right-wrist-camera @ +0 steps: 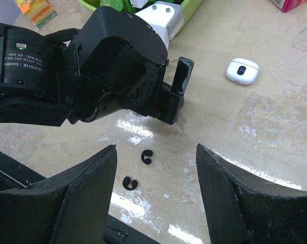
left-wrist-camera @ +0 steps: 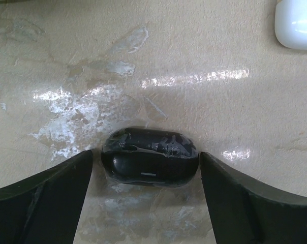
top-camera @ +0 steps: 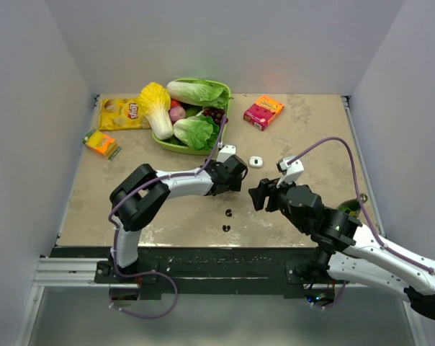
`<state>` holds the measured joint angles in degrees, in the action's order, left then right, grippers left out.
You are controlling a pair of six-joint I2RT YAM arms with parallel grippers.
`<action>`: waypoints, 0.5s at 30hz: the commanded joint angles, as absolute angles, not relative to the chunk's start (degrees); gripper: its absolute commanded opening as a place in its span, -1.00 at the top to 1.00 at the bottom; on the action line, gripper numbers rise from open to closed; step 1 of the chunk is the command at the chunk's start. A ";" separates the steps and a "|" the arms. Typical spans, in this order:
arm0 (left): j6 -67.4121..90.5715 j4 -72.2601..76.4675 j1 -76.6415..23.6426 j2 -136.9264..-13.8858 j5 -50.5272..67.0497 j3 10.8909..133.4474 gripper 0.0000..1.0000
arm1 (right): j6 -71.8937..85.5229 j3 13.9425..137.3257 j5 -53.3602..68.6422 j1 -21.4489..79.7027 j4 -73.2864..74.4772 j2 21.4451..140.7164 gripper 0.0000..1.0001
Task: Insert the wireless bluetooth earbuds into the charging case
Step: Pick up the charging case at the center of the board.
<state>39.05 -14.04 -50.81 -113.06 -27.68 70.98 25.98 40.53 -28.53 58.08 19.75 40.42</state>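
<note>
Now, left tool (left-wrist-camera: 146, 155): parted around black oval object (left-wrist-camera: 151, 163).
Right tool (right-wrist-camera: 156, 148): wide, empty.
Advice: centre over one earbud (right-wrist-camera: 146, 157).

Tabletop (left-wrist-camera: 204, 117) is showing as polished beige stone, throwing back light streaks, scuffed whitish in patches. Charging case (right-wrist-camera: 242, 71) is reading as smooth glossy white plastic. Black oval object (left-wrist-camera: 150, 156) is gleaming, highlights wrinkled. Earbuds (right-wrist-camera: 146, 157) are looking smooth black. Right gripper (right-wrist-camera: 156, 152) fingers (right-wrist-camera: 67, 203) are looking matt, grainy black plastic.
</note>
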 commanded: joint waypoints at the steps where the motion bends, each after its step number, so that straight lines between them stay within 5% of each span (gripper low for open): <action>1: 41.13 -17.40 -51.42 -116.89 -25.75 70.66 -0.81 | 26.89 41.66 -28.92 58.10 18.90 39.38 -0.34; 15: 39.81 -18.54 -51.77 -118.56 -26.81 70.40 -0.51 | 27.16 41.13 -29.18 58.01 18.98 38.93 -0.34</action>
